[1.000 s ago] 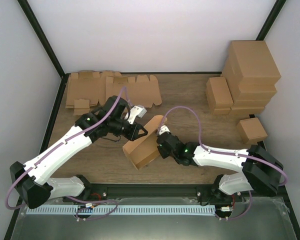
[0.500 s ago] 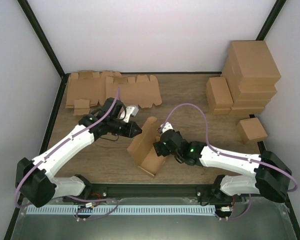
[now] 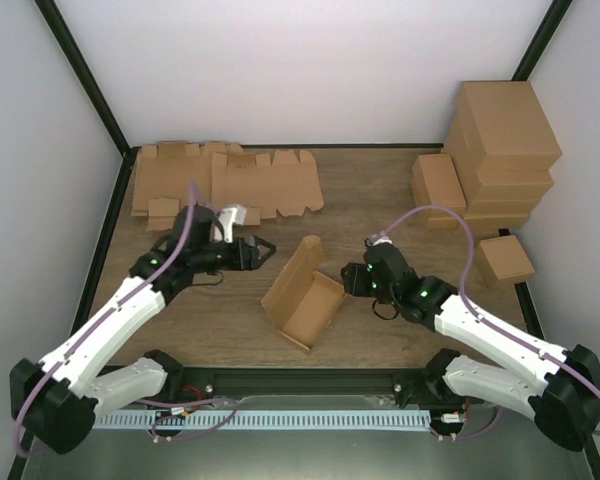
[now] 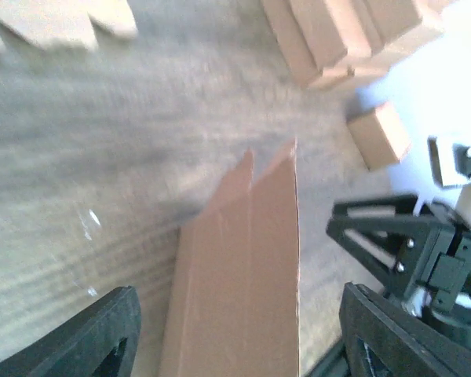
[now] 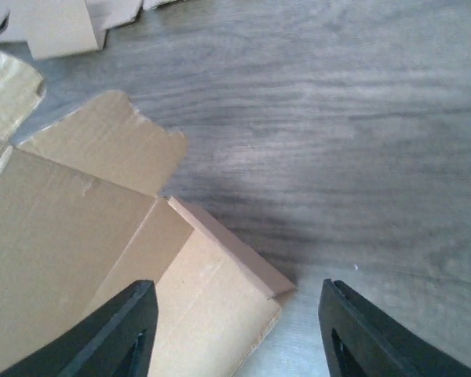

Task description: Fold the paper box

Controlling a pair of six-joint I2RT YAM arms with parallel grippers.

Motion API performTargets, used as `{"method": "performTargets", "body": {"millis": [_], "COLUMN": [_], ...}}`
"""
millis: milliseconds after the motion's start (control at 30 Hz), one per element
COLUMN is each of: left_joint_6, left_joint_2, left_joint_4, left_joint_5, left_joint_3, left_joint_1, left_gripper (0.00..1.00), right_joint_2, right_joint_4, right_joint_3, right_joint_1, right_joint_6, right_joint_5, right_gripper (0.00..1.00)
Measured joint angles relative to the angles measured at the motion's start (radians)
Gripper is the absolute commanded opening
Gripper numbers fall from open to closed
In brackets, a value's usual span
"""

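The left end effector [image 3: 264,250] is released, jaws spread and holding nothing, near the 10 o'clock side of the paper box [image 3: 302,295]. The right end effector [image 3: 347,281] is likewise released, just beside the box at 3 o'clock. The box sits partly folded mid-tabletop [image 3: 380,200], one long panel raised. Flat cardboard blanks [image 3: 230,180] lie at 11 o'clock.

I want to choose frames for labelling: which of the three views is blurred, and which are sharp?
Left wrist view: motion-blurred, the table grain streaks and the paper box edges are soft. Right wrist view: sharp, the box's cut edge is crisp. Top view: sharp, evenly lit.
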Motion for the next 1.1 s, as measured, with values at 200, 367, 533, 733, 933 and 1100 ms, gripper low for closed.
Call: {"method": "performTargets", "body": {"millis": [200,367,533,733,933,1100], "left_joint_6": [-0.002,0.028,0.051,0.069,0.074,0.073], "left_joint_2": [-0.041,0.101,0.256,0.433,0.568,0.638], "left_joint_4": [-0.001,0.04,0.089,0.179,0.204,0.22], "left_joint_5": [-0.128,-0.135,-0.145,-0.146,-0.197,-0.24], "left_joint_3": [0.015,-0.051,-0.084,-0.061,0.029,0.076], "left_joint_1": [0.091,0.093,0.033,-0.053,-0.158,-0.204], "left_gripper": [0.04,0.04,0.04,0.04,0.04,0.04], "right_joint_2": [0.011,0.118,0.181,0.24,0.296,0.323], "right_joint_4": [-0.175,-0.258,-0.201,-0.127,-0.074,-0.031], "right_joint_3": [0.003,0.0,-0.061,-0.085,-0.085,-0.076], "right_joint_1": [-0.006,-0.007,-0.007,-0.007,-0.007,-0.007], "right_joint_6": [0.192,0.298,0.356,0.399,0.435,0.448], "right_joint_5": [0.017,-0.029,-0.106,-0.151,-0.163,-0.175], "right_gripper": [0.01,0.01,0.01,0.01,0.01,0.01]}}
